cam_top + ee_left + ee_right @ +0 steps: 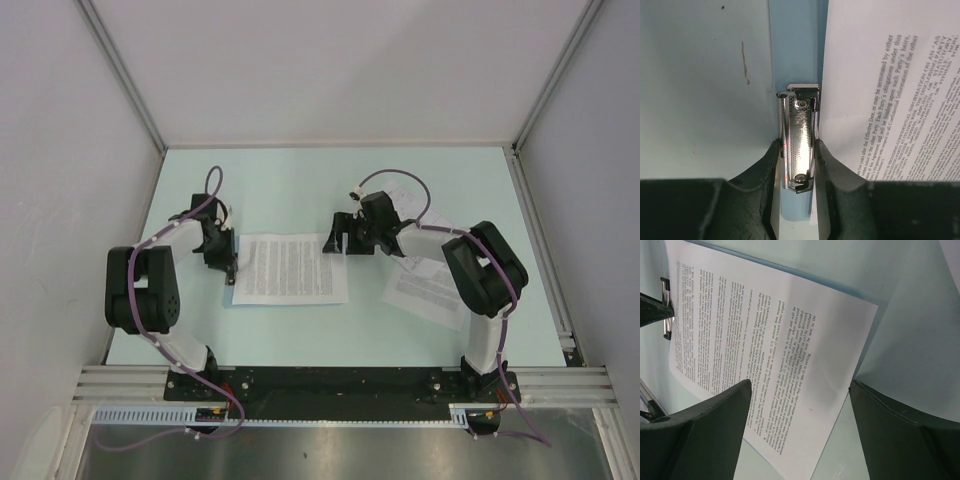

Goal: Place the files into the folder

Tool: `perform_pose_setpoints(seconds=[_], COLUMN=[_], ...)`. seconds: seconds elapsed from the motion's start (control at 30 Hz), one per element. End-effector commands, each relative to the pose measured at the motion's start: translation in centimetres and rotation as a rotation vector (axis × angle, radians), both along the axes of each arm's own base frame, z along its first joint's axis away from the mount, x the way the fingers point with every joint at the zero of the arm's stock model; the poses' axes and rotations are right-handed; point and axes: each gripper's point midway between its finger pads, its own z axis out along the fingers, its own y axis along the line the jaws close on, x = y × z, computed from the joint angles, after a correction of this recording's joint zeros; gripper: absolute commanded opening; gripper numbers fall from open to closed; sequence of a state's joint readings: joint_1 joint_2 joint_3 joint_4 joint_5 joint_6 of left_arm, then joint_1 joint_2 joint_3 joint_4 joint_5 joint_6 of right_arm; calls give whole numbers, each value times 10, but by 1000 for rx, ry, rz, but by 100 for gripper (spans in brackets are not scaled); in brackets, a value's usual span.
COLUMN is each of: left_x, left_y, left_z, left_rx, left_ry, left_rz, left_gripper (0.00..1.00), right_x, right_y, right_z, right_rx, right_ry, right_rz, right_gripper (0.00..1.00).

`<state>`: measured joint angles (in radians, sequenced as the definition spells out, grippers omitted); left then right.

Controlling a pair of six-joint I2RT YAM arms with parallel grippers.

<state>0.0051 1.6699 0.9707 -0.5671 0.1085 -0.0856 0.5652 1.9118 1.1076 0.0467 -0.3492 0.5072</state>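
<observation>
Now: left gripper [798, 167] pinched on clip [799, 120], fingers touching both its sides, at folder's [795, 50] 9 o'clock edge. Sheet [288, 268] flat on folder, edge just beside clip. Right gripper [801, 387] wide open, empty, over sheet's 2 o'clock corner. Second sheet [425, 290] on table [300, 180] at 4 o'clock, partly under right arm [485, 270].

Bright, even light falls from above; the arms [140, 290] cast only faint shadows on the table [300, 180]. The metal clip [799, 145] glints with white glare. In both wrist views the near fingers [757, 175] [700, 440] look dark and blurred. A soft grey shadow lies across the sheet [765, 340], whose print is legible.
</observation>
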Motion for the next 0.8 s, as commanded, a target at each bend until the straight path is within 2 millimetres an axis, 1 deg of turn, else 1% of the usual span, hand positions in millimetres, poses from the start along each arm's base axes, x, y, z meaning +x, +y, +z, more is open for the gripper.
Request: perform_pose_setpoints(seconds=[0.0,0.1,0.23,0.3,0.33,0.4,0.43,0.47,0.53,0.57,0.63,0.67,0.73,0.77], left_x=[-13,-11,-11,-9,-9,-11,-11,-11,-11,-10,-9,-10,-10,-10], left_y=[-21,-23,-20,-21,-22,-18,-17,-14,-14,-14,-14,-13,-13,-15], left_z=[-15,-11,-8,-6,-7,-9,-9,-10,-9,-8,-8,-8,-9,-9], left_rx=[-147,-176,-165,-174,-176,-159,-151,-131,-131,-131,-130,-129,-126,-127], left_ry=[41,22,5,-9,-10,3,4,4,3,-2,-6,-2,1,2], left_rz=[-15,-8,-10,-3,-2,15,19,37,45,55,66,73,78,76], left_gripper=[0,0,0,0,0,0,0,0,0,0,0,0,0,0], right_x=[-10,-11,-8,-5,-7,-3,-2,-3,-3,-2,0,4,1,4], right_y=[-14,-14,-22,-28,-33,-43,-45,-44,-42,-39,-37,-38,-34,-35], right_z=[-36,-39,-37,-36,-32,-28,-21,-16,-5,7,18,31,46,54], right_rx=[-69,-78,-95,-124,-142,-180,-184,-183,-164,-148,-145,-146,-166,-180], right_ry=[99,103,94,75,74,43,25,13,-12,-36,-69,-107,-149,-179], right_rz=[-18,-23,-37,-40,-43,-47,-44,-33,-14,-14,-17,-34,-32,-50], right_gripper=[85,84,84,84,85,87,88,88,90,91,92,92,93,93])
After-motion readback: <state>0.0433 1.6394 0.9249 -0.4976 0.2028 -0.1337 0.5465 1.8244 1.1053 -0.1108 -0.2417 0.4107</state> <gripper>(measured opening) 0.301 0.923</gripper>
